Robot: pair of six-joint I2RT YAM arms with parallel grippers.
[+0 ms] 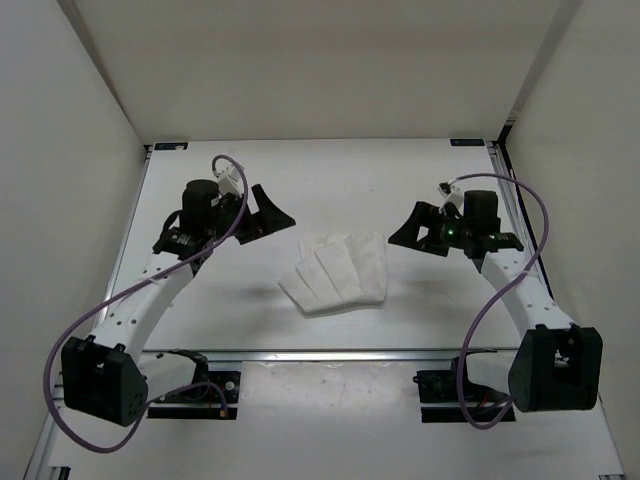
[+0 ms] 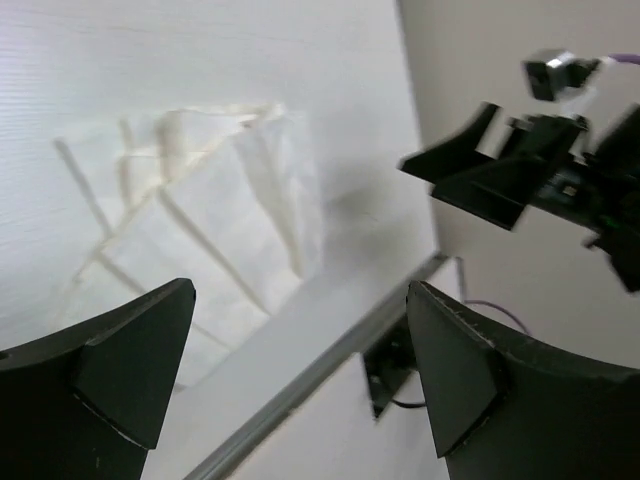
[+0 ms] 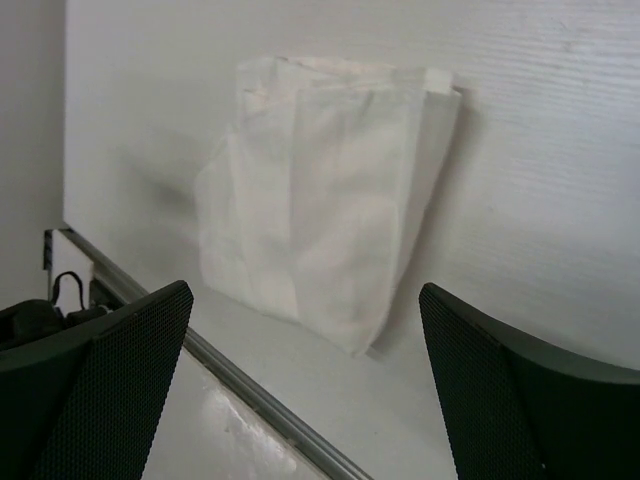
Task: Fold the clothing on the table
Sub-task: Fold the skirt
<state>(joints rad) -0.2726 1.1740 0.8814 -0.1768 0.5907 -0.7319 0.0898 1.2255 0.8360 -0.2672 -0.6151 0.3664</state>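
Note:
The clothing [image 1: 337,272] is a small white pleated piece lying flat in the middle of the table [image 1: 250,310], fanned into overlapping strips. My left gripper [image 1: 268,213] hangs open up and to the left of it, apart from the fabric. To the right of the cloth my right gripper [image 1: 412,232] is also open and holds nothing. The left wrist view shows the clothing [image 2: 200,215] beyond my wide-spread fingers [image 2: 140,365], with the other arm [image 2: 530,170] at the upper right. Seen from the right wrist, the clothing [image 3: 320,200] lies ahead of the open fingers [image 3: 110,390].
A silver rail [image 1: 320,353] runs along the near edge of the table, also seen as the rail [image 3: 250,390] in the right wrist view. Both arm bases [image 1: 95,380] sit below it with purple cables. White walls enclose the table on three sides.

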